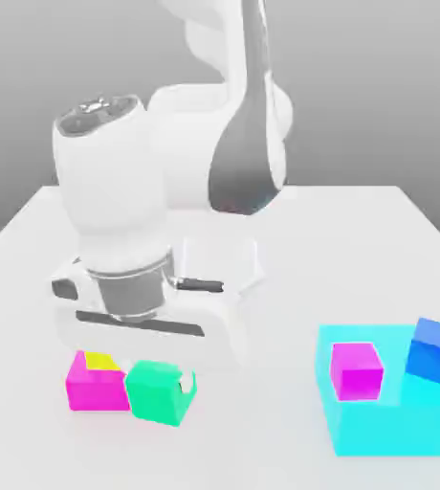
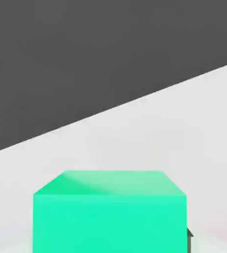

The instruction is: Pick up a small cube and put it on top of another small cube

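Note:
The small green cube (image 1: 155, 392) is held up above the white table (image 1: 358, 249) near its front edge, towards the exterior view's left. My gripper (image 1: 165, 385) has come down over it from above and is shut on it. A white fingertip (image 1: 185, 386) presses the cube's side that faces the exterior view's right. In the hand view the green cube (image 2: 109, 217) sits very close, between the fingers. A yellow cube (image 1: 100, 361) peeks over the top of a magenta cube (image 1: 92, 386) that touches the green cube's other side.
At the exterior view's front right a large cyan block (image 1: 388, 426) carries a magenta cube (image 1: 357, 370) and a blue cube (image 1: 434, 351). The arm's white body (image 1: 166, 191) looms over the table's middle.

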Controlling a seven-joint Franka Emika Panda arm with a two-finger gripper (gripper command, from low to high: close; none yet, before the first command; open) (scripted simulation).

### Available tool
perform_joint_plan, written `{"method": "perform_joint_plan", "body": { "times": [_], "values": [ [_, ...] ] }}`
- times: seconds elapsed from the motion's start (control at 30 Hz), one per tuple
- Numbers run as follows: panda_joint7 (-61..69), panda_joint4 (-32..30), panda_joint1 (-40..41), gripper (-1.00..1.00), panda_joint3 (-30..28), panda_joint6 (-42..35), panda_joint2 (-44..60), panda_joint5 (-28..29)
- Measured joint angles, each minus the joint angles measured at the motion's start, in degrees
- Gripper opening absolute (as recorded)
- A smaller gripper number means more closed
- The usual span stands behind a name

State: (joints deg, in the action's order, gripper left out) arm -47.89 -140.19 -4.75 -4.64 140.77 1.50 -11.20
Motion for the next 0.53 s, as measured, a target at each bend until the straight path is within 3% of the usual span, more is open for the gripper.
{"method": "perform_joint_plan", "body": {
  "times": [0.27, 0.4, 0.43, 0.53],
  "values": [
    [-8.48, -3.62, -10.3, -1.0, 8.95, -5.64, -10.26, 8.06],
    [-10.42, -5.89, -11.25, -1.0, 10.59, 0.72, -6.13, 10.25],
    [-10.62, -6.47, -11.35, 1.0, 10.62, 2.93, -4.49, 10.49],
    [-10.62, -6.47, -11.37, 1.0, 10.62, 2.93, -4.49, 10.49]
  ]
}}
